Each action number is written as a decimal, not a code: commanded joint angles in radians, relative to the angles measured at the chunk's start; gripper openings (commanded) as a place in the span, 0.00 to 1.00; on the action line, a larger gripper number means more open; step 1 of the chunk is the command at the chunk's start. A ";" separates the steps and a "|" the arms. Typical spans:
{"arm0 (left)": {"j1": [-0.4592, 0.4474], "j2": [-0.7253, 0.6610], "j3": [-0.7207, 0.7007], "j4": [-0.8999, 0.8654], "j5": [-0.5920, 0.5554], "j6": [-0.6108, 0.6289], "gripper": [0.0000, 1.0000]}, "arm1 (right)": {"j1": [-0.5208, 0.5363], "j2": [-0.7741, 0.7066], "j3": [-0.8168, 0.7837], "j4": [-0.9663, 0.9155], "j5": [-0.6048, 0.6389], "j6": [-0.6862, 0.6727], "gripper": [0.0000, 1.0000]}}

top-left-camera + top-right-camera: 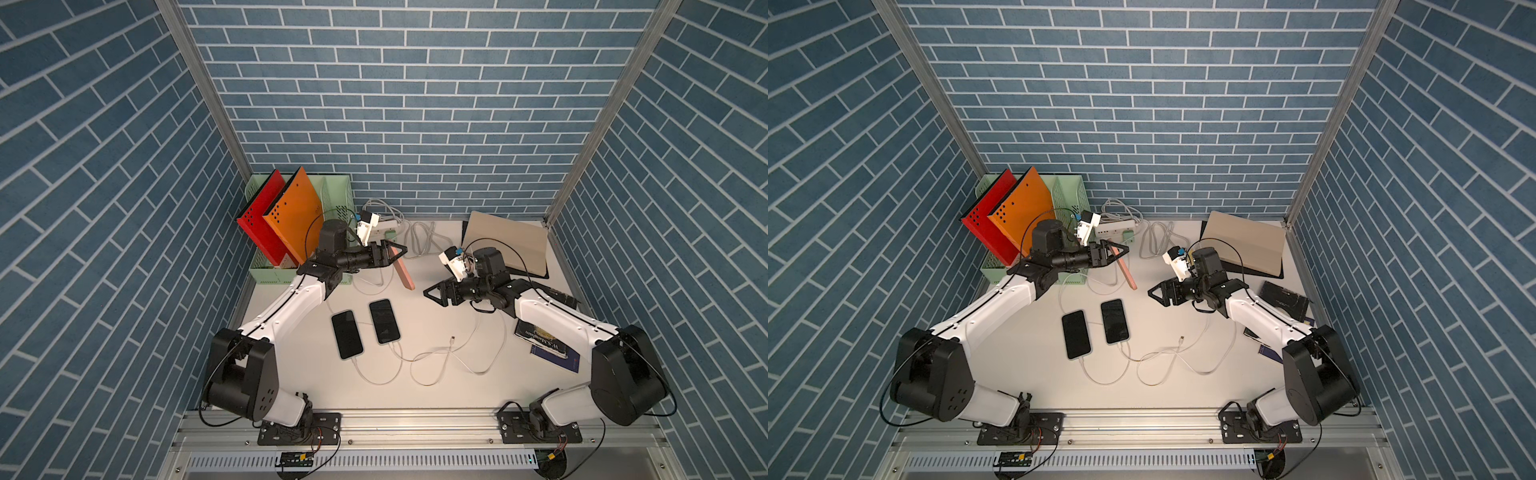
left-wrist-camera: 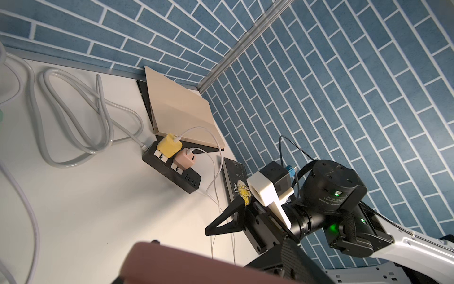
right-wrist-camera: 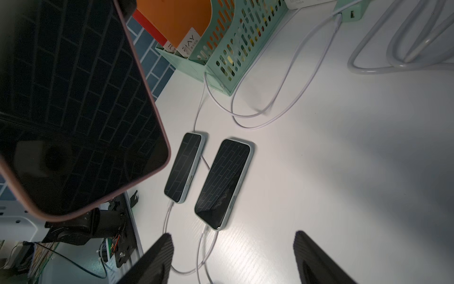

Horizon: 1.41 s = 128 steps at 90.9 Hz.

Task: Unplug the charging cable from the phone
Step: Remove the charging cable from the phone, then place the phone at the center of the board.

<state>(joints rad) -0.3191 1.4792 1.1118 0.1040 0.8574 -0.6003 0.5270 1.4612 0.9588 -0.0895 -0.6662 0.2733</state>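
- Charging cable: its free plug lies on the white table, right of the two flat phones and apart from both. It is in no phone. The white cord loops away from it across the tabletop.
- Pink phone: held up off the table, tilted and seen nearly edge-on in both top views. It hangs just right of the green file rack. In the right wrist view its dark screen fills the upper left corner, with no cord at the edge that shows.
- Left gripper: clamped fairly wide on the pink phone's upper end.
- Left arm: it rises from its base at the near edge, leans back towards the rack, and bends at the elbow. Its wrist lies about level and points towards the middle of the table.
- Right gripper: fingers spread wide with nothing between them, only bare table and cords beneath. In a top view it hangs above the table, facing the left gripper and close to the pink phone's lower end.
- Right arm: it reaches in from its base at the near right, with the forearm over a dark book and the wrist turned towards the centre.
- Two other phones: flat, screens up, side by side, each with a white cord in its near end.
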 commanded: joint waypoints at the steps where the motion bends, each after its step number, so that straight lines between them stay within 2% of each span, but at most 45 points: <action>1: 0.000 -0.046 -0.010 0.030 0.052 0.033 0.00 | -0.018 0.018 0.038 0.005 -0.176 0.000 0.81; 13: -0.001 -0.082 -0.022 0.031 0.090 0.076 0.00 | -0.031 0.007 0.013 0.193 -0.407 0.082 0.86; 22: -0.001 -0.105 -0.031 0.031 0.111 0.105 0.00 | -0.029 0.012 0.014 0.293 -0.492 0.135 0.89; 48: -0.036 -0.125 -0.034 0.023 0.167 0.148 0.00 | 0.007 0.083 0.103 0.260 -0.546 0.098 0.99; 65: -0.062 -0.135 -0.023 -0.021 0.188 0.201 0.00 | 0.037 0.107 0.150 0.215 -0.536 0.045 0.99; 95: -0.080 -0.140 -0.018 -0.031 0.185 0.217 0.00 | 0.082 0.137 0.194 0.219 -0.572 0.034 0.99; 108: -0.082 -0.138 -0.018 -0.033 0.175 0.218 0.00 | 0.081 0.134 0.189 0.232 -0.576 0.033 0.92; 128: -0.083 -0.135 -0.024 -0.035 0.163 0.222 0.00 | 0.082 0.136 0.180 0.248 -0.589 0.038 0.65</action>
<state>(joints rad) -0.3981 1.3632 1.0798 0.0471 1.0107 -0.4034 0.6060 1.5929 1.1229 0.1455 -1.2209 0.3058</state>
